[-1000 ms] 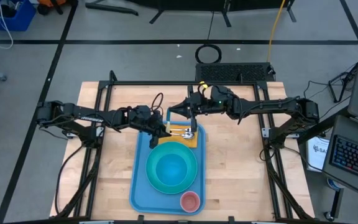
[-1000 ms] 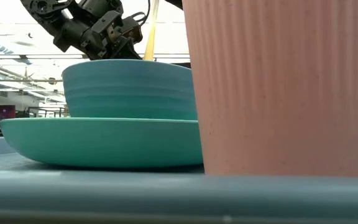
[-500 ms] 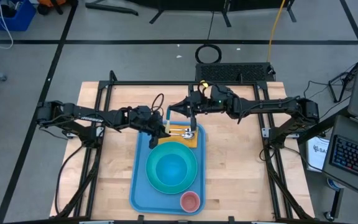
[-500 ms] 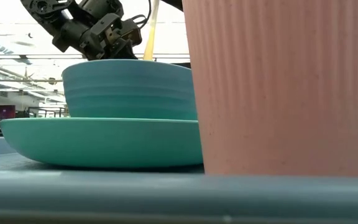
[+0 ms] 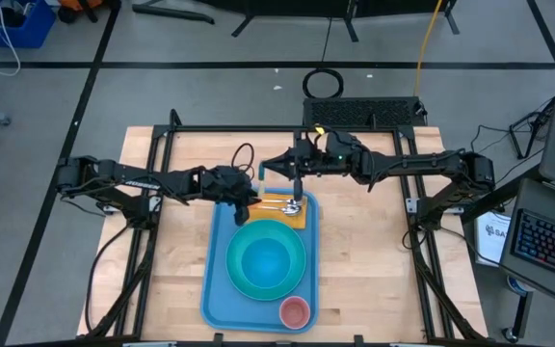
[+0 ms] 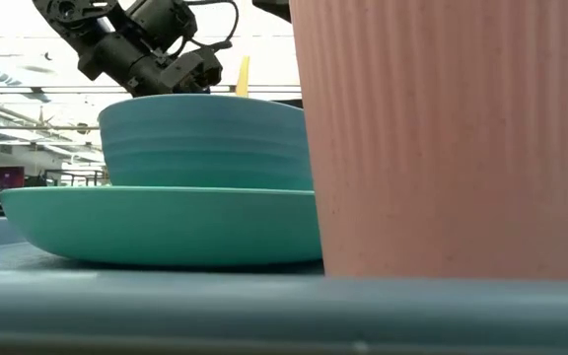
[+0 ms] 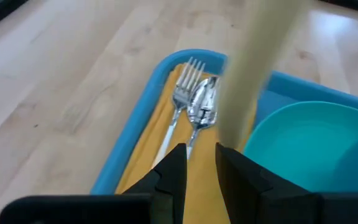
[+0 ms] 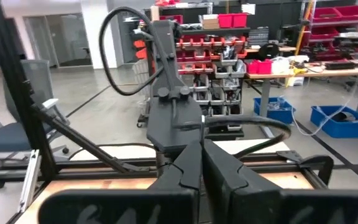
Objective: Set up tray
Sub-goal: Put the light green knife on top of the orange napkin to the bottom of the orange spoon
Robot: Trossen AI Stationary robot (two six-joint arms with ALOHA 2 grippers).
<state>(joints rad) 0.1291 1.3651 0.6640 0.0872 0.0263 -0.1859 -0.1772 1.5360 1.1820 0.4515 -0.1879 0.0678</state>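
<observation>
My two arms: matte black segmented links, looped black cables at the wrists, a green indicator light on the right arm [image 5: 393,166], black angular fingers [image 7: 173,174].

No legible text, label, brand or number on anything in these views. One candidate only: a white sheet [image 5: 495,231] on the floor well off to the right arm's side, beyond the table edge, with dark lettering partly covered by the laptop and its stand, not readable. Shelf bins and room fixtures past the right gripper carry no readable markings.
</observation>
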